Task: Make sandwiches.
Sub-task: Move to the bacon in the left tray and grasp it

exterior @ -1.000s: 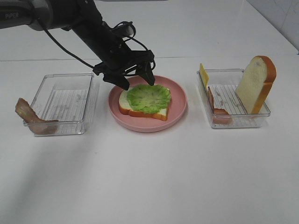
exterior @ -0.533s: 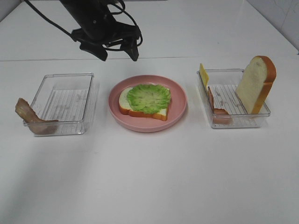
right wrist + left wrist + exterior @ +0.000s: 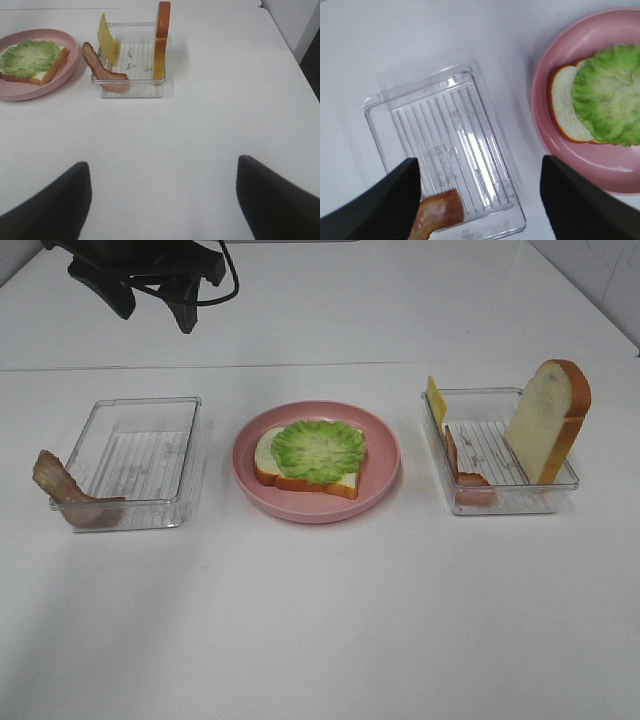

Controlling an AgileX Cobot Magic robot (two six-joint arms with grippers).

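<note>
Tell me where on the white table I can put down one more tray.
The broad front strip of the white table, bordered behind by the left clear plastic tray, round pink plate and right clear plastic tray, is bare. Gaps between plate and trays are narrow; the right tray is crowded.

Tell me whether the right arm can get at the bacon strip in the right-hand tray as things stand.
Probably yes. The bacon strip lies uncovered at the edge of the tray, and the open right tool faces it across bare table.
</note>
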